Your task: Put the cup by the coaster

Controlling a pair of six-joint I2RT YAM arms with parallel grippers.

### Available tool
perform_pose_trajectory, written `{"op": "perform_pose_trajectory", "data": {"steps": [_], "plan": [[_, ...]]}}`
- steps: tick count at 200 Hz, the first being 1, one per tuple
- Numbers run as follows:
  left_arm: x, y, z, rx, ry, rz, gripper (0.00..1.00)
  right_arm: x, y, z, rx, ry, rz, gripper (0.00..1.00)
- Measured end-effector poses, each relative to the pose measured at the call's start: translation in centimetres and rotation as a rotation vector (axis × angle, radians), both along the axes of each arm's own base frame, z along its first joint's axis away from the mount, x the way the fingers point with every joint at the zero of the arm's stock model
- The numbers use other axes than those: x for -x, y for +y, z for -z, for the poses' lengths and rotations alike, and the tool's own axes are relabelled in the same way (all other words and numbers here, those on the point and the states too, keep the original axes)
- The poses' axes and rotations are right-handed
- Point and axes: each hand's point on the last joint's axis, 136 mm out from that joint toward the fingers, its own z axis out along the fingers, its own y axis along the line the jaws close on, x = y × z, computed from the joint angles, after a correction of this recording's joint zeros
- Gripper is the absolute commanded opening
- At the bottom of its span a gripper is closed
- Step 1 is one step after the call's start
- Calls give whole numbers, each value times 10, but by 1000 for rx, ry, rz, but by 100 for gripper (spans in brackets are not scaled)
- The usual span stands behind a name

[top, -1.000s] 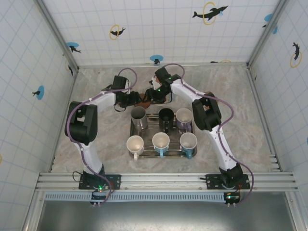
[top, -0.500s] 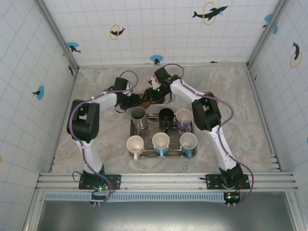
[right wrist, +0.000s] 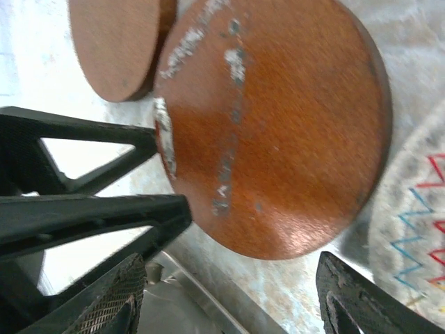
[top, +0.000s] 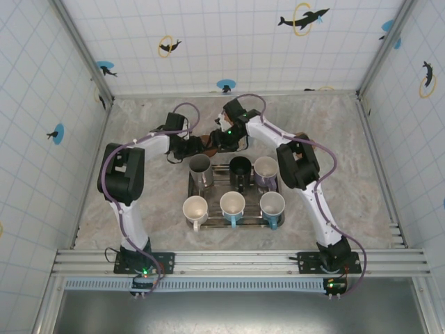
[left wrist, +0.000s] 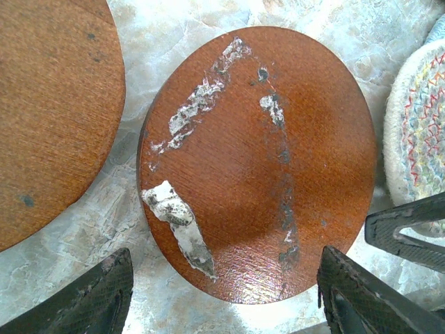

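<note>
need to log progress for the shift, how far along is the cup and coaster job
Done: nothing yet; all six cups sit in the metal tray. In hand: the left gripper and right gripper hover over the scuffed wooden coaster, jaws open, empty. Left: grasp a cup and set it beside the coaster.

Scuffed wooden coaster (left wrist: 257,160): round, reddish-brown, laid flat on marbled tabletop (left wrist: 181,28); top face marked by white scrapes and flaked patches. Second wooden coaster (left wrist: 49,104) laid just beside it, narrow gap between, few dark specks noted. Woven coaster (left wrist: 417,132), cream with coloured zigzag stitching, set close on opposite side.

Six cups stood upright, mouths up, in two rows of three. Far row: steel cup (top: 200,167), black cup (top: 240,167), purplish cup (top: 265,169). Near row: cream cup (top: 195,207), middle white cup (top: 232,204), right white cup (top: 272,204), last two fitted with blue handles.
</note>
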Motion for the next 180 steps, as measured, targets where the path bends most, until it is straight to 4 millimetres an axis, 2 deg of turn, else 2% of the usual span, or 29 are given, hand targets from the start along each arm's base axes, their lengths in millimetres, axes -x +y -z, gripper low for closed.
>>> {"op": "perform_pose_trajectory", "data": {"steps": [79, 180], "plan": [[-1, 0, 1, 2, -1, 0, 68, -3, 2, 0, -8, 7, 26, 66], [-9, 2, 1, -12, -11, -17, 67, -21, 16, 2, -103, 44, 98, 63]]}}
